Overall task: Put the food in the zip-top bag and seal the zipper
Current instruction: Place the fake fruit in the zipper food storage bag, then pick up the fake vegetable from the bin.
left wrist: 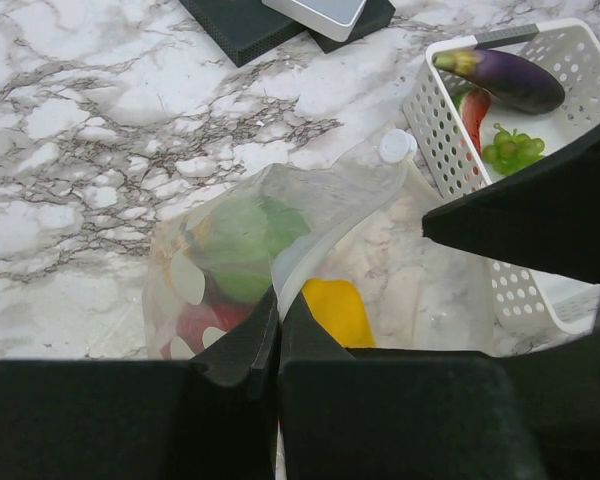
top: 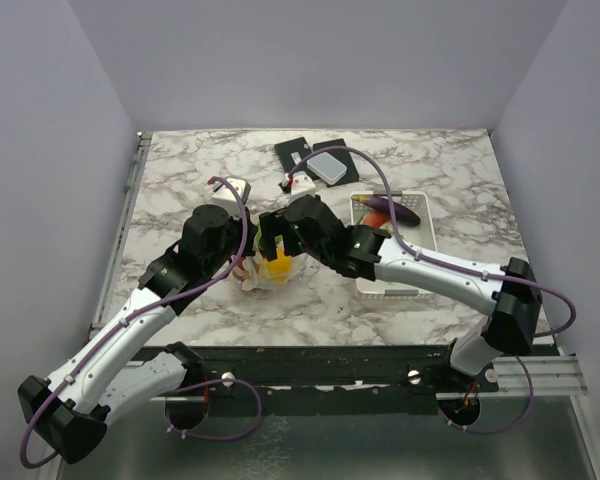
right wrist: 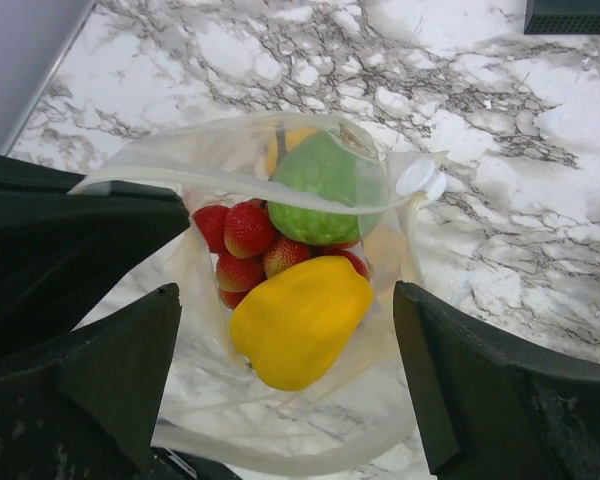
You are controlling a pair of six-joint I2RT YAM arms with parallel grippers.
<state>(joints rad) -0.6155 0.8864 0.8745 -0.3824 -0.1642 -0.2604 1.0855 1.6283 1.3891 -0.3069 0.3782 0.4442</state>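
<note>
Left jaws clamp bag (left wrist: 400,270) rim; right jaws wide above lemon (right wrist: 300,320); basket (left wrist: 445,140) beside bag.

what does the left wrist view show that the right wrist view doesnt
Left wrist only: a white perforated plastic basket holding a purple toy eggplant and green toy grapes; the left claw pinched shut on the edge of the clear dotted plastic bag. Right wrist only: red toy strawberries seen sharply inside the bag, with the right claw open either side. Both: the bag, the yellow toy lemon in it, the marble tabletop.
</note>
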